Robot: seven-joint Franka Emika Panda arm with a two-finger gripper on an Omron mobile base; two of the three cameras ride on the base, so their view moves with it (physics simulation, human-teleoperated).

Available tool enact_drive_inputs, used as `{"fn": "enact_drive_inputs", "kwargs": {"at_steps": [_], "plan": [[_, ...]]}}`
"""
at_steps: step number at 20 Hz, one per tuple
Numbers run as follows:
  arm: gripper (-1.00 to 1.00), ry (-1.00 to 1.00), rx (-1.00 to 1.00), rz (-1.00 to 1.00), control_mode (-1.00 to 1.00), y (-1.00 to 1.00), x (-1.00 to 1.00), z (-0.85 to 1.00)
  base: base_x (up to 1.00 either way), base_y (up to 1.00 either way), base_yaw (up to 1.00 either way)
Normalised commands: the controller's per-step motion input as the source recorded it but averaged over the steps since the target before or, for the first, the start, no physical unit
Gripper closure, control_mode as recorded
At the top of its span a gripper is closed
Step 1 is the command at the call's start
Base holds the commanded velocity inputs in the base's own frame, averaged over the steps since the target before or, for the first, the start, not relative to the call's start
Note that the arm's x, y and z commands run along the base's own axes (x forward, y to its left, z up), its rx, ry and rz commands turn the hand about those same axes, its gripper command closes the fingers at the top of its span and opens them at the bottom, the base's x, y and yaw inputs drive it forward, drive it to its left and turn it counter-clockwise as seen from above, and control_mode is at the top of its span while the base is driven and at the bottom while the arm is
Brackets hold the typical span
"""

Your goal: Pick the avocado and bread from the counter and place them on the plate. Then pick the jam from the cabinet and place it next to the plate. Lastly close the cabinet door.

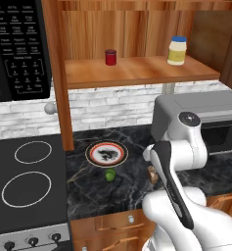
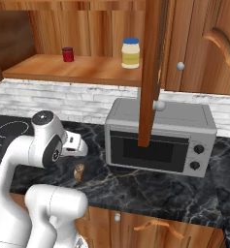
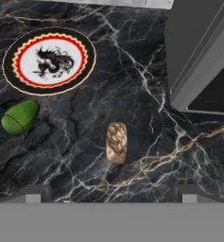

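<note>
Black counter [image 3: 146,85] lies under my gripper [image 3: 111,197], jaws spread wide and empty above the bread [image 3: 116,142], so I'd drop straight down across its narrow width; avocado [image 3: 20,116] sits beside the bare plate [image 3: 49,60], jam [image 1: 110,57] on the cabinet [image 1: 137,71] shelf.

Both base views look forward and down from behind the arm, sharing the shelf [image 1: 137,71]; the hand view looks down close over the surface [image 3: 146,108].

Even, bright rendered light; soft shadows, slightly coarse, no glare
</note>
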Motion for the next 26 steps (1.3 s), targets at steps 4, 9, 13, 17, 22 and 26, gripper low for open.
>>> {"fn": "enact_drive_inputs", "kwargs": {"at_steps": [4,9,13,17,22,26], "plan": [[-1.0,0.0,0.0,0.0,-1.0,-0.04,-0.01,-0.2,0.0,0.0,0.0],[-1.0,0.0,0.0,0.0,-1.0,-0.04,0.0,-0.25,0.0,0.0,0.0],[-1.0,0.0,0.0,-0.01,-1.0,-0.01,0.0,-0.26,0.0,0.0,0.0],[-1.0,0.0,0.0,-0.03,-1.0,0.0,0.0,-0.27,0.0,0.0,0.0],[-1.0,0.0,0.0,-0.02,-1.0,0.0,0.0,-0.29,0.0,0.0,0.0],[-1.0,0.0,0.0,-0.02,-1.0,0.0,0.01,-0.28,0.0,0.0,0.0]]}}
